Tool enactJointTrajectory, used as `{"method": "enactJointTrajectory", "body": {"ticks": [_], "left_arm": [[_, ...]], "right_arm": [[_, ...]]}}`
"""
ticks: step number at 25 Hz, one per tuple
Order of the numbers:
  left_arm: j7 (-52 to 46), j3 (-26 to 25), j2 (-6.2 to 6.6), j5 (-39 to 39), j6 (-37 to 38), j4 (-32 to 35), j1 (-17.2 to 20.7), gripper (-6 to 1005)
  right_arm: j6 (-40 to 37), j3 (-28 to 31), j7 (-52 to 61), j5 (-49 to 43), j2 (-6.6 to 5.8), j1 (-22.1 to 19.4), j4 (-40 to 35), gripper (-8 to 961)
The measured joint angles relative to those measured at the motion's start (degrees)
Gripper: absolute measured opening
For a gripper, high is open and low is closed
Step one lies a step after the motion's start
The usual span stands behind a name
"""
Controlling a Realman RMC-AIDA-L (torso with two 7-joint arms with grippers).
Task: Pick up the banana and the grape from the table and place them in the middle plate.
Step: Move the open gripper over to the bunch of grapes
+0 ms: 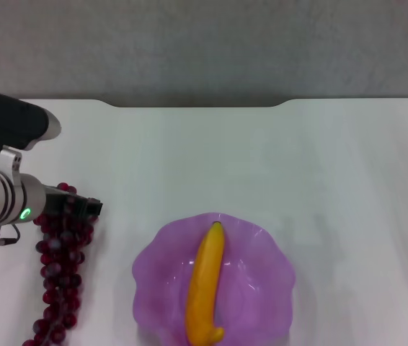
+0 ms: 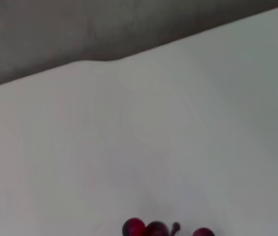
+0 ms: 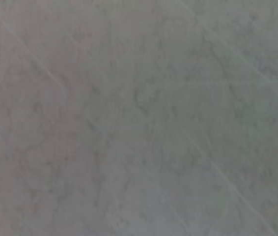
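Note:
The yellow-orange banana (image 1: 206,285) lies inside the translucent purple middle plate (image 1: 265,249), its dark tip pointing toward the far side. The grape (image 1: 60,270), a long dark-red bunch, rests on the white table (image 1: 262,158) to the left of the plate. My left gripper (image 1: 83,207) is low over the far end of the bunch, right at the top grapes. In the left wrist view a few grapes (image 2: 146,228) show against the tabletop. My right gripper is out of view, and its wrist view shows only a plain grey surface.
The table's far edge has a shallow notch (image 1: 197,105), with a grey wall behind it. White tabletop stretches to the right of the plate and behind it.

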Motion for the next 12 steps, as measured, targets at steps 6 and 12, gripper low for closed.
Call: {"method": "enactJointTrajectory", "body": {"ticks": [6,12], "left_arm": [[-0.04,0.25,0.01,0.29,0.04,1.55,-0.89,850],[-0.05,0.58,-0.04,0.67,1.23,3.28,-1.70,850]], "right_arm": [[3.79,1.40,0.36,0.09,0.07,1.76,0.74,583],[5.66,2.06,0.55,0.16,0.11,2.62,1.07,580]]}}
